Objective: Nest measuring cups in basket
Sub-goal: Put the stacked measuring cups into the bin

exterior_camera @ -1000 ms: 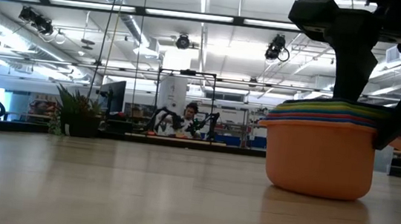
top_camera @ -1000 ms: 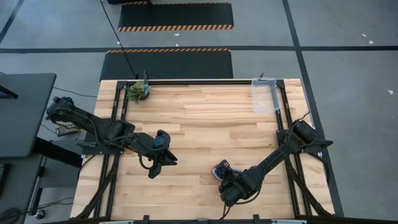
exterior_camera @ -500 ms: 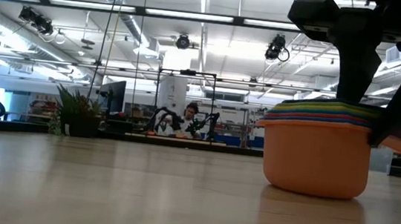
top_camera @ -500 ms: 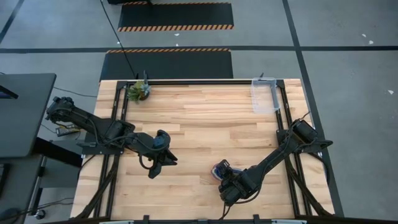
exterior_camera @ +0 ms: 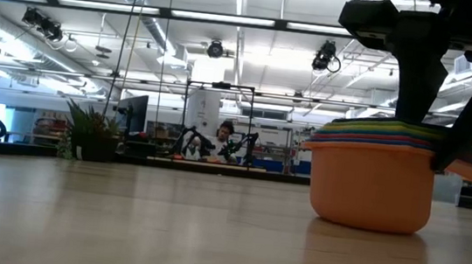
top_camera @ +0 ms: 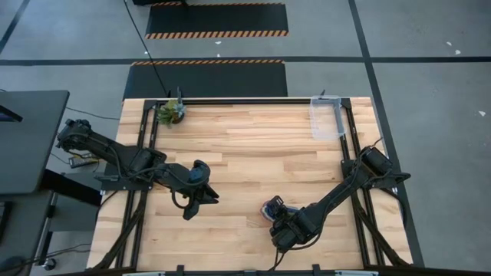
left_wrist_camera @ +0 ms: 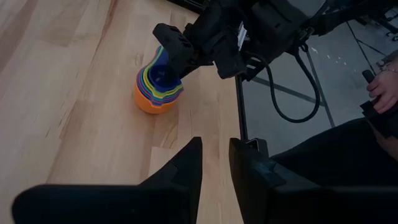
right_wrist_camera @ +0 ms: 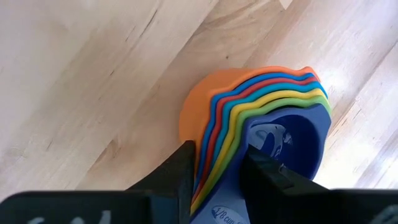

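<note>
The measuring cups (right_wrist_camera: 261, 118) are nested in one stack: orange outermost, then blue, red, light blue, yellow and green, with dark blue innermost. The stack (top_camera: 273, 208) stands on its orange bottom (exterior_camera: 370, 218) near the table's front edge, right of the middle. My right gripper (right_wrist_camera: 217, 165) is shut on it from above. My left gripper (left_wrist_camera: 215, 168) hangs above the table at the left (top_camera: 201, 195), open with nothing between its fingers. The clear basket (top_camera: 326, 116) sits at the far right corner. My right gripper pinches the stacked handles (right_wrist_camera: 217, 183) of the nested cups between its two fingers, one finger (right_wrist_camera: 184, 168) on each side of the bundle. The fingers come steeply from above, slanting toward the table's left. The stack sits upright with the orange cup's bottom on the table.
A small green potted plant (top_camera: 172, 112) stands at the far left corner. A dark metal frame (top_camera: 347, 146) runs along the table's edges. Bare wood lies between the cup stack and the basket. A person's hand (left_wrist_camera: 382, 93) shows beyond the table's edge.
My right gripper has shut its fingers in on the stacked handles. The stack has stayed upright on the table, nudged slightly toward the left edge.
</note>
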Controlling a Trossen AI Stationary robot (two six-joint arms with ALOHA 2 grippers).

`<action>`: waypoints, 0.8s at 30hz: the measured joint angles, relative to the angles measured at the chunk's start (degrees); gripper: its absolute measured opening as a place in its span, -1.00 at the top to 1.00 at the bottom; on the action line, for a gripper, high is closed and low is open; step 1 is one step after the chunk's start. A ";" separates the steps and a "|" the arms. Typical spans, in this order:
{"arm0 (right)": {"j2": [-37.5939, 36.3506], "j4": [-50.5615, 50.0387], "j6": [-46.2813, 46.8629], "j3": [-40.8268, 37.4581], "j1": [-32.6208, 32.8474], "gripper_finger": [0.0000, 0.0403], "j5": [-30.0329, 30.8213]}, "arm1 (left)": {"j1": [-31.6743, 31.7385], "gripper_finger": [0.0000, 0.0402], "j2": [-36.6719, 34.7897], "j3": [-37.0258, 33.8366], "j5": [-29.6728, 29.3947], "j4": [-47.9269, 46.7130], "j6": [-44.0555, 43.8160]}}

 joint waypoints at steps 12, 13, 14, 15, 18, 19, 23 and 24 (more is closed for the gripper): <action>-0.25 0.14 0.28 0.02 -0.13 0.50 -0.87 | 0.00 0.57 0.00 0.00 -0.02 -0.02 0.00; -0.26 0.16 0.49 0.02 -0.14 0.50 -0.91 | -0.02 0.57 0.00 0.00 -0.02 -0.02 0.00; -0.27 0.17 0.58 0.02 -0.18 0.50 -0.90 | -0.02 0.57 0.00 0.00 0.00 0.00 0.00; -0.27 0.17 0.61 0.02 -0.24 0.50 -0.88 | 0.00 0.57 0.00 0.00 0.00 -0.02 0.00; -0.29 0.29 0.65 0.02 -0.53 0.51 -1.15 | -0.02 0.57 0.00 0.00 -0.01 0.00 0.00; -0.31 0.30 0.61 0.04 -0.62 0.51 -1.20 | -0.01 0.57 0.00 0.00 -0.01 -0.02 0.01; -0.31 0.33 0.56 0.04 -0.97 0.51 -1.26 | -0.01 0.57 -0.01 0.00 0.00 -0.02 0.02; -0.31 0.33 0.54 0.04 -1.01 0.51 -1.26 | -0.02 0.57 -0.02 0.00 0.00 0.00 0.00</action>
